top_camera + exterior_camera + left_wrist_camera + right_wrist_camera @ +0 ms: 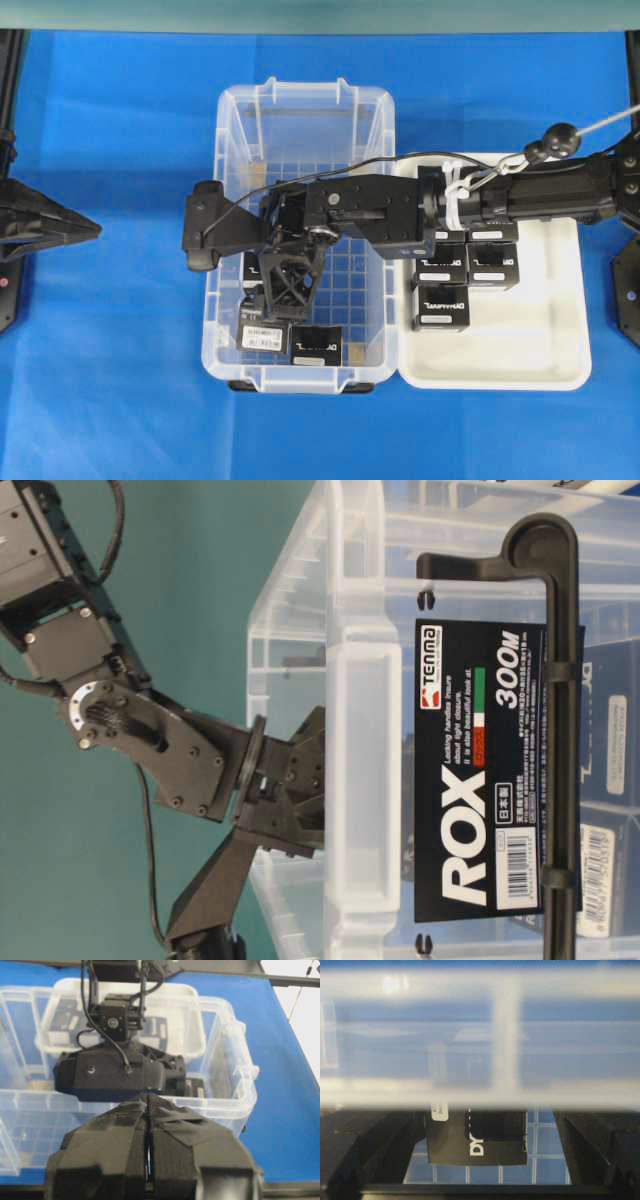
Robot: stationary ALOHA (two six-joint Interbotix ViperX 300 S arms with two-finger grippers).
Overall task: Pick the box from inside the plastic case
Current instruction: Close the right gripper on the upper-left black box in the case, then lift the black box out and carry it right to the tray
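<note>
The clear plastic case [232,150] stands mid-table, and my right arm reaches into it from the right. In the right wrist view a black box [477,1142] with white lettering and a small white label lies on the grid floor. It sits between the wide-apart fingers [365,1150] of my right gripper [487,1130], which is open, with a gap showing on the right side. Overhead, the right gripper [287,283] points down inside the case and covers that box. Two more boxes [262,336] lie by the near wall. My left gripper [148,1110] hovers shut and empty outside the case.
A shallow white tray [530,340] right of the case holds several black boxes [442,305]. The case's blurred rim [480,982] crosses the top of the right wrist view. The left arm [45,225] stays at the far left over blue cloth.
</note>
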